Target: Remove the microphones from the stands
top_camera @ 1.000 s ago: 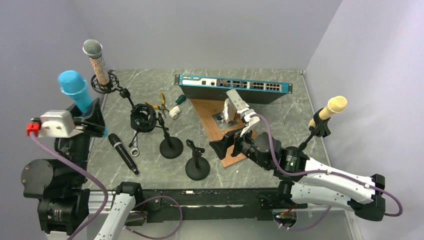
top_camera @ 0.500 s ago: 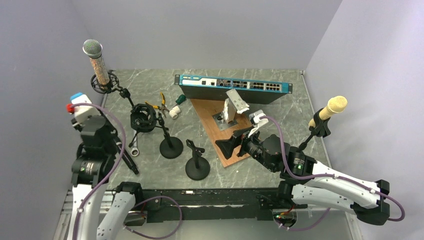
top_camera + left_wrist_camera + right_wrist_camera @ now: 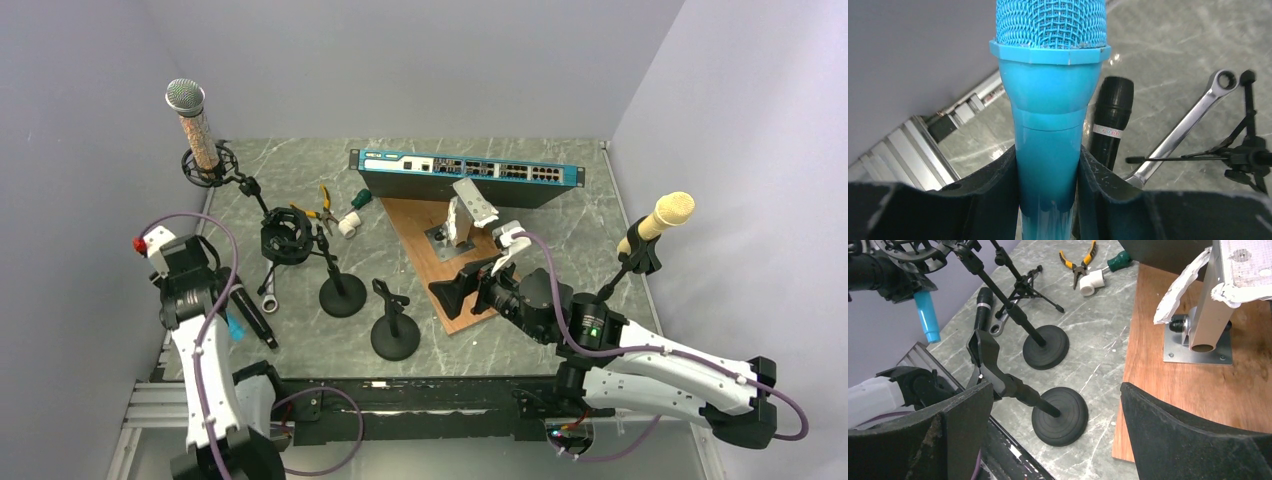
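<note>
The blue microphone is off any stand and sits in the left gripper, above the table's left edge. The jaws pinch its handle, with the black fingers pressed to either side just below the collar. In the left wrist view the mesh head is the end nearer the camera. In the right wrist view the tapered handle end hangs below the gripper, clear of the marble.

The left arm rises from its base and folds over at the top, so the wrist tips down toward the table. Just beside the held microphone, on the table, lie a black microphone and a wrench.

One second ago this arm was raised high and close to the overhead camera, with the blue head upright above the gripper. Half a second ago it had dropped partway. Now it is lower again, and from above only a sliver of blue shows under the arm.

The right gripper reaches in low from the right, its jaws spread wide with nothing between them. It hovers over the near corner of the wooden board, facing the clip stand, which stands upright on its round base near the middle of the table. It sits in much the same place as in both earlier views, though the forearm behind it has shifted a little.
</note>
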Controlling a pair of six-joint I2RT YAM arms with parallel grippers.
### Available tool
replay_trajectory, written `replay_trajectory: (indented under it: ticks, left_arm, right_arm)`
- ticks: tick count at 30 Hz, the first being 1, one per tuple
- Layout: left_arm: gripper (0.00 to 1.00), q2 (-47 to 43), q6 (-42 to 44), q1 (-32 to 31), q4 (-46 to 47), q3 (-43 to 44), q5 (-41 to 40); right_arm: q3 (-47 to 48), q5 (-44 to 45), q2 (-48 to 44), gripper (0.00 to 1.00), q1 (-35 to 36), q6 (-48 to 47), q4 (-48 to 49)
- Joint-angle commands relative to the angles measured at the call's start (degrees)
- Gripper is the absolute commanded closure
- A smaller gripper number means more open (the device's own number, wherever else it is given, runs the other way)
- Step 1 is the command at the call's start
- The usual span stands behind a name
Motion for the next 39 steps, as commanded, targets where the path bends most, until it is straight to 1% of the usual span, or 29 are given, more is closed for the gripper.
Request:
replay_trajectory:
  ticks: [1, 3, 6, 9, 12, 15, 18, 22, 26, 27, 33, 36, 39]
  left_arm:
    - [1.0, 5.33, -1.22, 2.78, 3.81, -0.42, 9.78]
    - [1.0, 7.54, -1.19, 3.48, 5.25, -1.41, 10.11]
    - [1.0, 11.66, 0.14, 4.29, 4.68, -0.63, 10.96]
    - [1.0, 13.81, 0.76, 4.32, 3.48, -0.06, 7.14]
    - [0.96, 15.87, 1.15, 4.68, 3.99, 0.29, 5.22]
    - [0.95, 19.35, 1.85, 5.4, 4.17, 0.85, 7.01]
    - [0.96, 22.4, 3.12, 7.02, 5.28, 1.08, 9.64]
    - [0.88, 26.16, 4.92, 8.65, 6.81, 0.98, 13.15]
    - [0.7, 31.31, 5.85, 10.84, 8.25, 1.36, 16.64]
    - [0.67, 32.62, 6.01, 11.25, 8.13, 1.85, 17.43]
    - [0.62, 40.44, 7.45, 11.53, 6.15, 5.48, 20.06]
    - [0.62, 44.09, 7.63, 11.77, 5.25, 6.65, 22.49]
    - [0.6, 45.35, 8.16, 11.8, 5.13, 6.91, 23.8]
  right_arm:
    - [1.7, -0.31, 0.39, 0.0, -0.28, -0.25, 1.58]
    - [2.03, -0.47, 0.79, 0.0, -0.27, -0.51, 2.0]
    - [2.63, -0.59, 1.37, 0.0, -0.26, -0.92, 1.93]
    - [3.45, -0.28, 1.69, 0.0, -0.28, -1.31, 1.62]
    - [3.81, -0.03, 1.27, 0.0, -0.34, -1.6, 1.67]
    - [3.12, 0.23, 0.27, 0.0, -0.34, -1.98, 3.03]
    - [2.34, -0.12, -0.32, 0.0, -0.38, -2.55, 4.7]
    - [1.6, -0.24, -1.34, 0.0, -0.34, -2.91, 6.32]
    - [-1.1, 1.59, -3.98, 0.0, -0.38, -2.57, 9.83]
    - [-1.75, 2.11, -4.65, 0.0, -0.37, -2.2, 10.64]
    - [-4.22, 4.05, -9.24, 0.0, -0.43, -0.2, 13.09]
    - [-4.63, 5.46, -10.82, 0.0, -0.47, -0.97, 12.99]
    - [-4.41, 6.52, -11.67, 0.0, -0.45, -2.26, 12.71]
